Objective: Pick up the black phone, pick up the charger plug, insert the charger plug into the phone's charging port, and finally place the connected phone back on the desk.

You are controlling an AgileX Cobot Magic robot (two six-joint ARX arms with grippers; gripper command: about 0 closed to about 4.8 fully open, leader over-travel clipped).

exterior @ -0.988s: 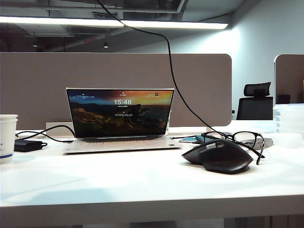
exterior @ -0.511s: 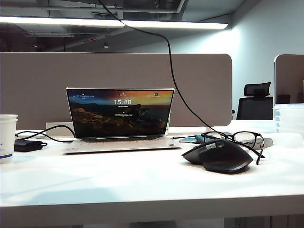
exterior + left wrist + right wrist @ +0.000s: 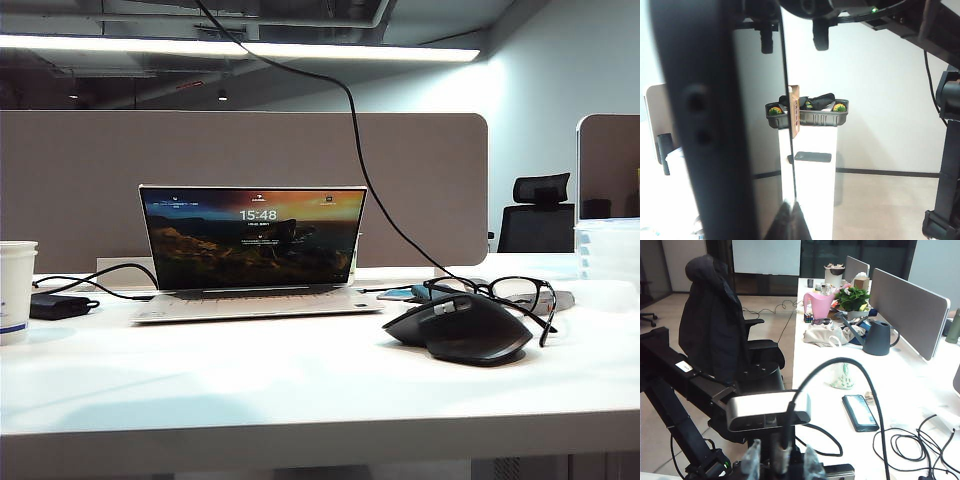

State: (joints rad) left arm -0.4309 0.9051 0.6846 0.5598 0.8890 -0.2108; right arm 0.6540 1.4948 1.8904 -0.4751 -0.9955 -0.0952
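Note:
In the left wrist view the black phone (image 3: 715, 125) stands upright and very close, its side edge with two buttons facing the camera. My left gripper (image 3: 791, 212) is shut on its lower part. The charging port is hidden. In the right wrist view the charger plug (image 3: 782, 454), a silver tip on a black cable (image 3: 840, 360), stands between the pale fingers (image 3: 751, 459) of my right gripper (image 3: 782, 460). The gripper is open, with a gap on each side of the plug. Neither gripper shows in the exterior view; there the cable (image 3: 360, 150) hangs down to the desk (image 3: 300, 390).
On the desk stand an open laptop (image 3: 255, 250), a black mouse (image 3: 460, 328), glasses (image 3: 500, 292), a white cup (image 3: 15, 290) and a power brick (image 3: 58, 305) before the partition (image 3: 250, 150). The right wrist view shows a camera bar (image 3: 767, 412), another phone (image 3: 860, 412) and a chair (image 3: 715, 330).
In the exterior view the upper part of the hanging cable has shifted slightly to the left. Nothing on the desk has moved.

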